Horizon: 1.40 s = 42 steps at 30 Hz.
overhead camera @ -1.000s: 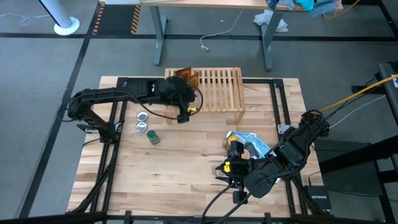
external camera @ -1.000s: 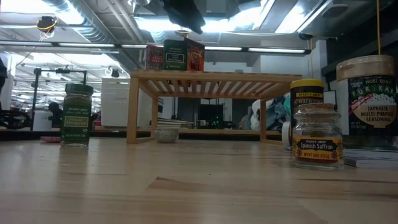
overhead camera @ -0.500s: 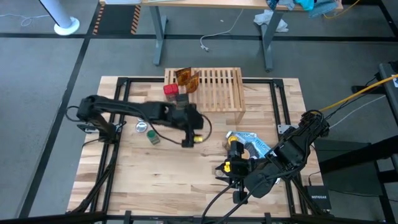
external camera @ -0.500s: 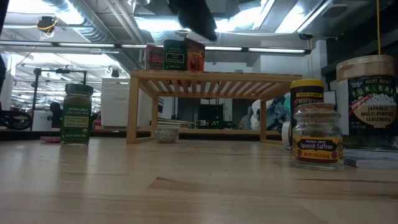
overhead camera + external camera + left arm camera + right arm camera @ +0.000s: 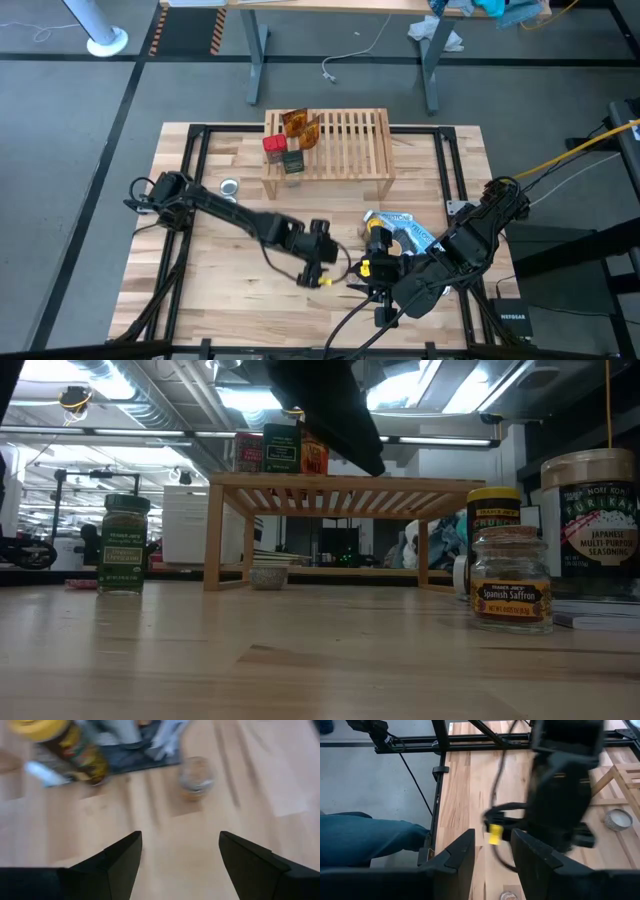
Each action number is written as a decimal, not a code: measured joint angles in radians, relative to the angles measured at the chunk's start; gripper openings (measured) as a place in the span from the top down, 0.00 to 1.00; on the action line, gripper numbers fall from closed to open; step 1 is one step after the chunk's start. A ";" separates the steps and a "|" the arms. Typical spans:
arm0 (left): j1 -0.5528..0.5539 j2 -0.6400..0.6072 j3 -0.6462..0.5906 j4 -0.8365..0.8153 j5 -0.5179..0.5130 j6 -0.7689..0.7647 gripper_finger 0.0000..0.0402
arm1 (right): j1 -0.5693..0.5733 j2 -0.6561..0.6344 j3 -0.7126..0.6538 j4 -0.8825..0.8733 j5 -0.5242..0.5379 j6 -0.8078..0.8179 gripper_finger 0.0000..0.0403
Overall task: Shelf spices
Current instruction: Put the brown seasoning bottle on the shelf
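1. Near the table's middle, the left gripper [image 5: 180,857] hangs with fingers spread, empty, above a small jar [image 5: 196,777].
2. Centre on its cap, descend straight.
3. Waiting right gripper's [image 5: 492,855] fingers stand slightly apart; shelf [image 5: 345,150] well away.

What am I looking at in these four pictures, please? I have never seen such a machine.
It is a robot with two dark arms at a wooden table. One picture looks down from above, one looks level across the tabletop, and two come from cameras on the arms' wrists. The job is to put spices on the shelf, a low slatted rack. A red-capped jar, a dark tin and orange packets already stand there. A green-capped jar, a saffron jar and others wait on the table. The left end effector is open and empty, near the saffron jar. The right end effector waits at the table's right side, also open and empty.
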 joint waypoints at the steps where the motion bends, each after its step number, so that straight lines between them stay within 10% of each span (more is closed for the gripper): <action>1: -0.013 0.007 0.000 0.012 0.000 -0.007 0.36 | 0.000 0.000 0.000 0.000 0.000 0.000 0.67; 42: -0.043 0.227 0.001 0.423 0.012 -0.051 0.36 | 0.000 0.000 0.000 0.001 -0.026 0.000 0.67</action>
